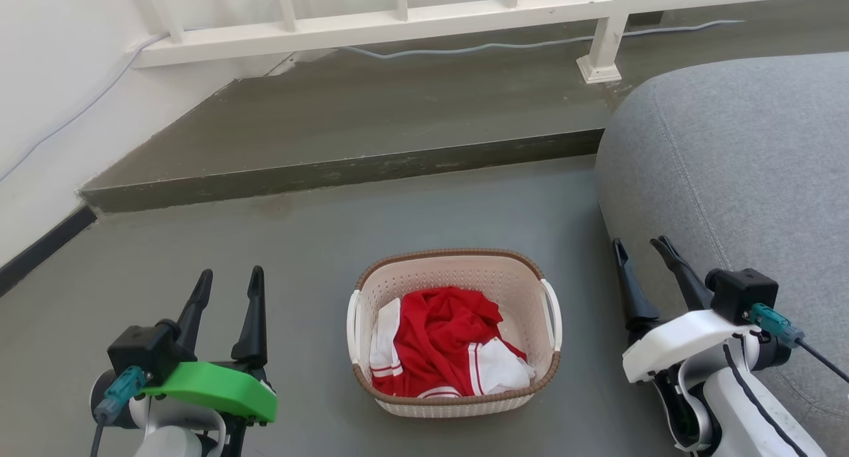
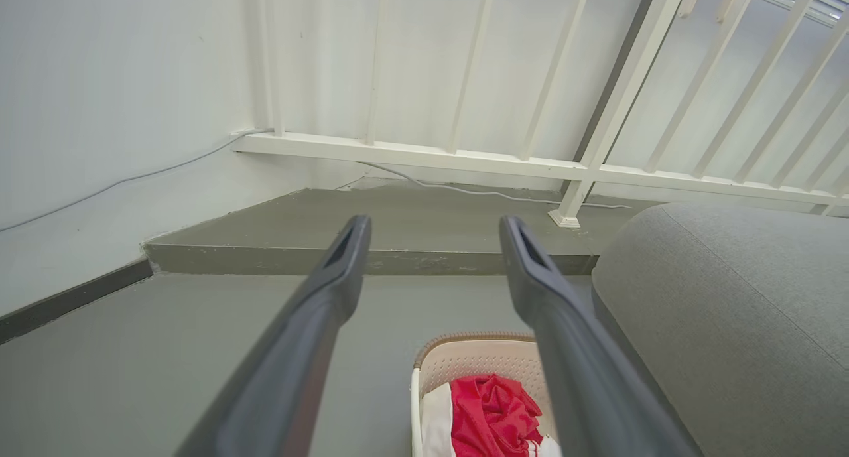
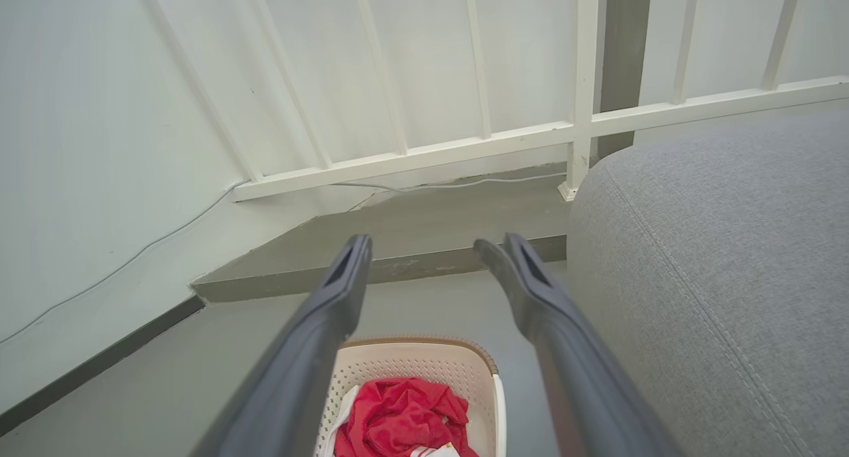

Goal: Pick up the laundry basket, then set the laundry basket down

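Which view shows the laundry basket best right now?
Head view: the whole laundry basket shows, brown rim and both white handles included. Each wrist view cuts it off at the bottom edge, partly behind a finger.

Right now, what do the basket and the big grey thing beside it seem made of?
The laundry basket looks like matte cream plastic, moulded with rows of small holes; its brown rim imitates weave. The grey cushion looks like woven fabric upholstery, with stitched seams.
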Tool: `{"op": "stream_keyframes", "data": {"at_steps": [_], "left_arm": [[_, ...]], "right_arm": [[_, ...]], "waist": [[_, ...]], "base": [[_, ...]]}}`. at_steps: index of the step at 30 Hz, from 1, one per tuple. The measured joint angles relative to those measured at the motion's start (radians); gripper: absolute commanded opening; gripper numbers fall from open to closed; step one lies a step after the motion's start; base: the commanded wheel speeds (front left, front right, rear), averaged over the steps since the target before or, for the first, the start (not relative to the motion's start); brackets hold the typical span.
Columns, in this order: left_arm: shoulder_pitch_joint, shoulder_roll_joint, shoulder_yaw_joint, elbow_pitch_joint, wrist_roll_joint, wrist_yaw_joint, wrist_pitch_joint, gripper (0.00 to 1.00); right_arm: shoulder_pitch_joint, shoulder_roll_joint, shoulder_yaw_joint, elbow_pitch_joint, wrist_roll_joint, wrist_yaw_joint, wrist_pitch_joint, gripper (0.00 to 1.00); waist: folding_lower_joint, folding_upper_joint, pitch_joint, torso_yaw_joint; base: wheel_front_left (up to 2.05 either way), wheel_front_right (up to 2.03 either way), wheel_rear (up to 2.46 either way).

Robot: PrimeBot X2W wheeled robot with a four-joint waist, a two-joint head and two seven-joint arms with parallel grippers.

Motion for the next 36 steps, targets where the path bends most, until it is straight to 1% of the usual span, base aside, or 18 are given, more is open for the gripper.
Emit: {"op": "stream_keyframes", "data": {"at_steps": [5,7,29,30,36], "left_arm": [[0.005,-0.008,0.009,-0.014,0.013,-0.001,0.000,1.00],[0.008,-0.010,0.015,-0.017,0.020,-0.001,0.000,1.00],[0.044,-0.025,0.034,-0.029,0.047,-0.016,0.000,1.00],[0.044,-0.028,0.034,-0.030,0.047,-0.022,0.000,0.00],[0.065,-0.049,0.022,0.017,0.043,-0.023,0.005,0.00]], "right_arm": [[0.006,-0.005,-0.001,-0.018,-0.008,-0.001,0.000,1.00],[0.016,-0.005,-0.001,-0.022,-0.009,-0.008,0.000,1.00],[0.038,-0.007,-0.004,-0.062,-0.009,-0.009,0.000,1.00],[0.038,-0.008,-0.004,-0.064,-0.009,-0.009,0.000,0.00],[0.078,0.011,0.002,-0.021,-0.005,-0.007,0.002,0.00]], "waist": [[0.0000,0.0000,0.000,-0.004],[0.0000,0.0000,0.001,-0.006],[0.0000,0.0000,0.000,-0.011],[0.0000,0.0000,0.001,-0.011],[0.0000,0.0000,0.001,-0.011]], "base": [[0.00,0.00,0.00],[0.00,0.00,0.00],[0.00,0.00,0.00],[0.00,0.00,0.00],[0.00,0.00,0.00]]}}
